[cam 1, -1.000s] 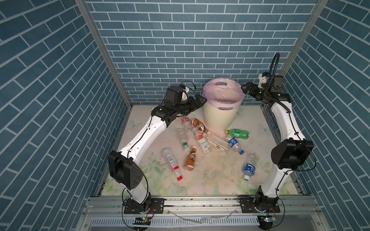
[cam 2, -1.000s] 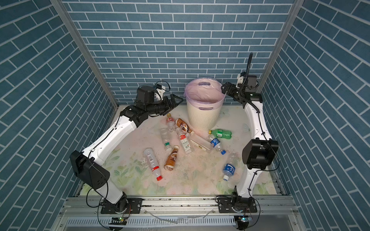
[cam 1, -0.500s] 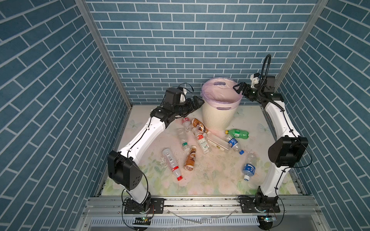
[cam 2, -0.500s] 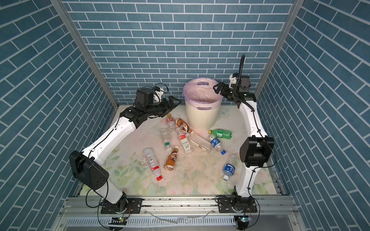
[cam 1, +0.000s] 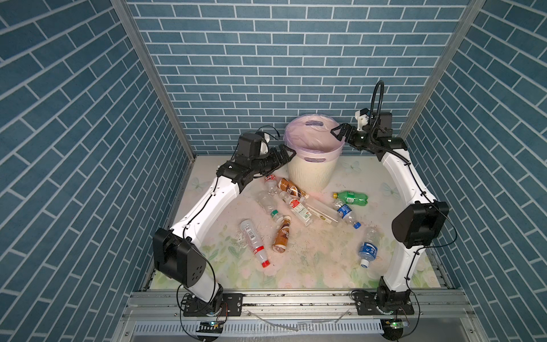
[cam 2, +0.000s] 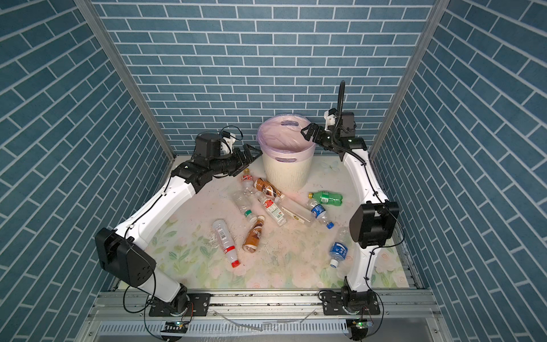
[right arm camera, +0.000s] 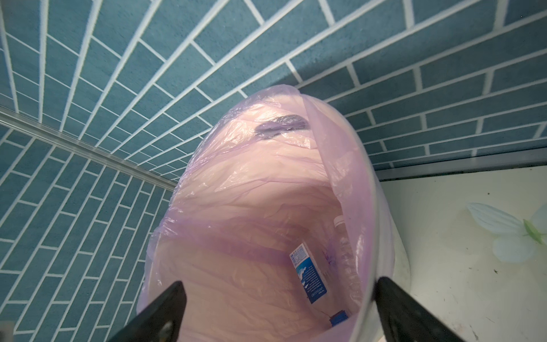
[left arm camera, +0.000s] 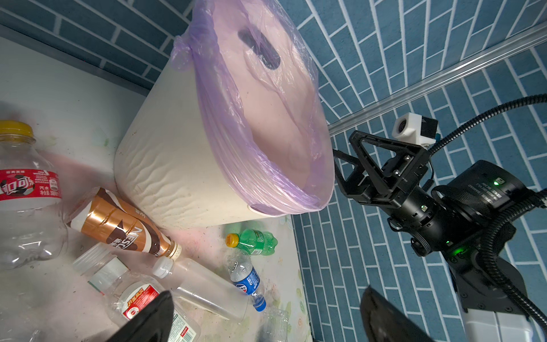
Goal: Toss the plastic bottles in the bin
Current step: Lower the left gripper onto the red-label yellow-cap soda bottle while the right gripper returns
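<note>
Front of worktop (cam 1: 313, 266): three of the plastic bottles (cam 1: 299, 207) lie apart from each other: a blue-labelled bottle (cam 1: 368, 250), a red-capped bottle (cam 1: 254, 241) and a brown bottle (cam 1: 281, 237). Behind them, clear bottles lie heaped and touching, with a green bottle (cam 1: 350, 197) at the right. The bin (cam 1: 310, 174) stands upright at the back. The right wrist view shows a blue-capped bottle (right arm camera: 309, 275) inside. Left tool (cam 1: 286, 151) beside the left rim — released, empty. Right tool (cam 1: 337, 130) over the right rim — released, empty.

Floral tabletop (cam 1: 310, 266) w/ bin (cam 1: 309, 174) standing at 12 o'clock, plastic bottles (cam 1: 298, 207) lying scattered mid-table, one blue-label btl (cam 1: 368, 250) off at 4.
</note>
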`<state>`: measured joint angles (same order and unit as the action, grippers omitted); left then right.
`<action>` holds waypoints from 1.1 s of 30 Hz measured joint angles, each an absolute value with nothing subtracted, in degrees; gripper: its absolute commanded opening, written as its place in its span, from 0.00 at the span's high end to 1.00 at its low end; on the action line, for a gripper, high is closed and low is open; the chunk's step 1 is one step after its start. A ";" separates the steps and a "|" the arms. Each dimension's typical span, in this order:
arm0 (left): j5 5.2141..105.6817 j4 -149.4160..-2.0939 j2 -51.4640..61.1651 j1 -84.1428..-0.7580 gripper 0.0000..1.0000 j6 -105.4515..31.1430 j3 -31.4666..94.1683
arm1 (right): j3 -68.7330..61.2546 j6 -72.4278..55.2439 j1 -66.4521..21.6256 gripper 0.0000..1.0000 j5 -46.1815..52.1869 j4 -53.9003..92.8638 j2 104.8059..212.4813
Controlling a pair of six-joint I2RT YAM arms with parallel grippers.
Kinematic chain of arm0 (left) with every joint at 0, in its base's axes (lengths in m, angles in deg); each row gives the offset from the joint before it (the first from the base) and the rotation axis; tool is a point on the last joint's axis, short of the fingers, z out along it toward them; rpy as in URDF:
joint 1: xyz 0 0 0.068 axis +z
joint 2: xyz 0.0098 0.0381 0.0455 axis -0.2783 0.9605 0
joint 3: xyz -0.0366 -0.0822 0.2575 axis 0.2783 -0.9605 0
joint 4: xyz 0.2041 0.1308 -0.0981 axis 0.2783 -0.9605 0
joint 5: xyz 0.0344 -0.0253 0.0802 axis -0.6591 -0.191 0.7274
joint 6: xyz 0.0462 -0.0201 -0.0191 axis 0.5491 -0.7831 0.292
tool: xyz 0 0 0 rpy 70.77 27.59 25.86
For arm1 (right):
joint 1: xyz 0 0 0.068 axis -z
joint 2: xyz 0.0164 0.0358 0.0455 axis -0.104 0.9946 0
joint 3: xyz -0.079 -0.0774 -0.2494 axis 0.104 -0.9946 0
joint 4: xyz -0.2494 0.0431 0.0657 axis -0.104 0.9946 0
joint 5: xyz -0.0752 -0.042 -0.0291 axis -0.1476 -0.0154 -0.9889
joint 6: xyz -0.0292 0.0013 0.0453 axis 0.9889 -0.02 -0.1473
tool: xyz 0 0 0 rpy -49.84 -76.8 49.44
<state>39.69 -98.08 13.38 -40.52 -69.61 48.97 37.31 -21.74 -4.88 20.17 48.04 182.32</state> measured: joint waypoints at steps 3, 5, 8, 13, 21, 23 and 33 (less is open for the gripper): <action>39.76 -98.21 12.31 -39.65 0.01 -69.61 47.58 | 37.31 -21.74 -5.45 0.01 20.17 48.04 182.32; 39.93 -98.35 11.55 -38.88 0.01 -69.58 46.24 | 37.31 -21.74 -5.52 0.01 20.17 48.06 182.32; 40.81 -99.57 10.47 -37.50 0.01 -69.52 44.01 | 37.31 -21.72 -5.49 0.01 20.15 48.17 182.32; 42.71 -102.41 9.14 -35.08 0.01 -68.64 40.76 | 36.13 -21.11 -5.56 0.01 19.36 48.41 181.01; 43.15 -106.19 11.22 -30.99 0.01 -64.75 40.12 | 27.67 -17.87 -6.41 0.01 15.28 48.52 170.00; 43.30 -107.74 14.63 -30.62 0.01 -62.98 42.44 | 24.44 -16.59 -7.40 0.01 14.69 47.77 166.22; 47.54 -116.27 33.47 -30.53 0.02 -54.52 55.55 | 7.15 -10.57 -15.11 0.01 15.60 40.32 155.79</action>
